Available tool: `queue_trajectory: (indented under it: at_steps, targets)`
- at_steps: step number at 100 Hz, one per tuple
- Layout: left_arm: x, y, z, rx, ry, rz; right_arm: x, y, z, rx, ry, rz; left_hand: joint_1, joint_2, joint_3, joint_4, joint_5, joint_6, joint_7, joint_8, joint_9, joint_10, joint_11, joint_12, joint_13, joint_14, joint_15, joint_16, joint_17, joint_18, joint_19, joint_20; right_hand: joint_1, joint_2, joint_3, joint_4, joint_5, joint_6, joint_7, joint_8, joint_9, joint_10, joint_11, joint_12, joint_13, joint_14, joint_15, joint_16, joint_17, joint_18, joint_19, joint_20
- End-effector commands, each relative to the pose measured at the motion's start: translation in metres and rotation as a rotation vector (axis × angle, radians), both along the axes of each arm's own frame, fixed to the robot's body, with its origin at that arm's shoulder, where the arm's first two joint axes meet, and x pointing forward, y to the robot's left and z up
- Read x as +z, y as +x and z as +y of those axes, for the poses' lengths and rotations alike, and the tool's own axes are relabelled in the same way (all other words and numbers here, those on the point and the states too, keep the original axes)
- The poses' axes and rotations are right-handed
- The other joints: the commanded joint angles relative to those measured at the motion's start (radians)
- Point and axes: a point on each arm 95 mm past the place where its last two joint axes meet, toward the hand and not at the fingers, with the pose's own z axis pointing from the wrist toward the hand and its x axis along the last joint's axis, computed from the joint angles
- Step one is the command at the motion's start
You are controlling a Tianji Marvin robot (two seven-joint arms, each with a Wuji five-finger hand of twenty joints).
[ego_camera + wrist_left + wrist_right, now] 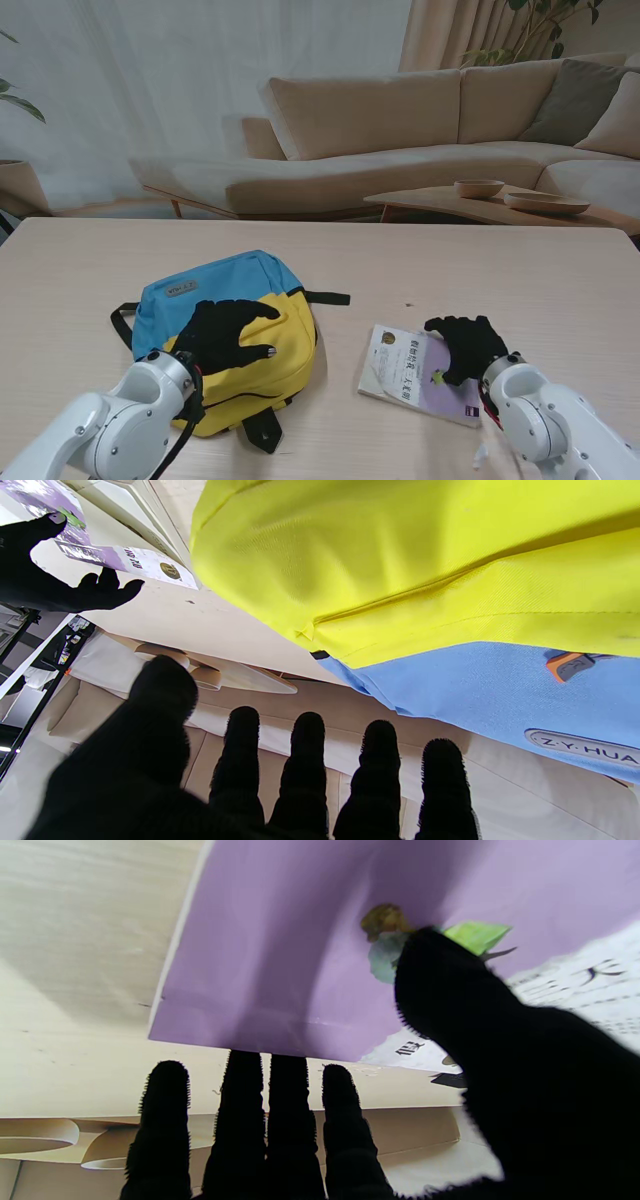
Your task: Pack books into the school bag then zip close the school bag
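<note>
Right hand (pixel 466 345) rests spread on the purple-and-white paperback book (pixel 405 367); left hand (pixel 222 335) spread over the blue-and-yellow fabric school bag (pixel 290 325); I'd curl fingers under the far edge.

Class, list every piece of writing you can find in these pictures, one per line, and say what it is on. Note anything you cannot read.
"Z·Y·HUA", cut off by the picture's edge: grey patch on the blue part of the bag.
Printed characters on the book cover: too small and blurred to read.
Round gold emblem on the cover: unreadable.
Orange tag on the bag: no text legible.
</note>
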Motion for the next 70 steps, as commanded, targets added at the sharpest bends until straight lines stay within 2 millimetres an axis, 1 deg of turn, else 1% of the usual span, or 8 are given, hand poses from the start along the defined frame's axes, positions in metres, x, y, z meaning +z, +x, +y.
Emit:
queue_trajectory:
  at_steps: [1,8,17,27,36,51,61,70]
  targets:
    - [0.0001,-0.0038,-0.0021,-0.013,0.001,0.014,-0.0237,-0.0114,0.0016,-0.002,-0.017,0.071,-0.021,-0.006,0.029,0.028,-0.047,-0.018,0.002,-0.009,-0.039,-0.022,-0.001,0.000,-0.020,-0.023,-0.017,-0.017,-0.015,-0.017,-0.041,0.017,0.202,0.020,0.064,0.037,0.027,0.018,0.021,-0.017,0.135,-0.149,0.219,0.140,0.035,-0.010,0.070,0.036,0.010,0.024,0.031,0.023]
    - [-0.0001,-0.0041,-0.0015,-0.015,0.005,0.013,-0.0253,-0.0108,0.0019,-0.005,-0.019,0.063,-0.021,-0.007,0.029,0.028,-0.048,-0.021,0.002,-0.009,-0.043,-0.025,-0.002,0.001,-0.022,-0.023,-0.017,-0.018,-0.015,-0.018,-0.041,0.017,0.259,0.004,0.062,-0.068,0.053,0.019,0.039,-0.025,0.194,-0.175,0.253,0.186,0.079,-0.013,0.141,0.069,0.028,0.035,0.041,0.030]
    - [0.0000,-0.0043,-0.0010,-0.017,0.008,0.012,-0.0263,-0.0104,0.0022,-0.011,-0.014,0.048,-0.021,-0.008,0.029,0.027,-0.050,-0.021,0.001,-0.009,-0.043,-0.024,0.000,0.002,-0.022,-0.024,-0.017,-0.017,-0.015,-0.019,-0.042,0.016,0.322,0.005,0.066,-0.105,0.100,0.018,0.061,-0.029,0.277,-0.218,0.301,0.225,0.154,-0.022,0.209,0.099,0.051,0.053,0.051,0.036]
    - [0.0002,-0.0042,-0.0005,-0.018,0.009,0.008,-0.0270,-0.0096,0.0031,-0.021,0.000,0.029,-0.022,-0.009,0.031,0.027,-0.051,-0.021,0.002,-0.009,-0.043,-0.025,0.000,0.003,-0.023,-0.026,-0.017,-0.017,-0.015,-0.019,-0.043,0.016,0.360,0.027,0.074,-0.096,0.169,0.031,0.079,-0.043,0.367,-0.255,0.344,0.234,0.251,0.001,0.263,0.081,0.080,0.081,0.059,0.041]
    - [0.0002,-0.0043,-0.0001,-0.019,0.011,0.006,-0.0267,-0.0091,0.0035,-0.032,0.021,0.011,-0.022,-0.010,0.032,0.027,-0.051,-0.021,0.001,-0.009,-0.045,-0.022,0.000,0.003,-0.024,-0.023,-0.017,-0.018,-0.015,-0.019,-0.043,0.016,0.355,0.066,0.082,-0.070,0.300,0.017,0.121,-0.042,0.444,-0.268,0.365,0.204,0.343,0.038,0.291,0.035,0.120,0.121,0.064,0.044]
    - [0.0000,-0.0043,0.0004,-0.020,0.013,0.006,-0.0251,-0.0081,0.0035,-0.042,0.046,-0.015,-0.023,-0.011,0.033,0.027,-0.048,-0.023,0.000,-0.011,-0.042,-0.023,-0.001,0.003,-0.025,-0.024,-0.017,-0.018,-0.015,-0.019,-0.043,0.016,0.331,0.089,0.097,-0.042,0.557,-0.125,0.209,0.010,0.469,-0.269,0.376,0.178,0.386,0.052,0.296,0.009,0.152,0.159,0.066,0.043]
    - [-0.0001,-0.0044,0.0006,-0.020,0.013,0.006,-0.0247,-0.0072,0.0035,-0.053,0.059,-0.034,-0.025,-0.011,0.033,0.026,-0.048,-0.023,-0.001,-0.011,-0.044,-0.023,-0.002,0.002,-0.026,-0.025,-0.018,-0.018,-0.015,-0.020,-0.044,0.016,0.311,0.080,0.116,-0.035,0.642,-0.249,0.325,0.062,0.480,-0.280,0.379,0.156,0.402,0.053,0.304,0.004,0.174,0.176,0.076,0.046]
    - [0.0000,-0.0045,0.0007,-0.020,0.013,0.004,-0.0240,-0.0067,0.0037,-0.063,0.068,-0.045,-0.025,-0.011,0.034,0.026,-0.046,-0.022,-0.001,-0.011,-0.043,-0.024,-0.002,0.002,-0.024,-0.024,-0.017,-0.018,-0.016,-0.021,-0.045,0.016,0.294,0.072,0.135,-0.033,0.637,-0.296,0.384,0.143,0.476,-0.301,0.382,0.158,0.395,0.048,0.307,0.004,0.176,0.178,0.078,0.046]
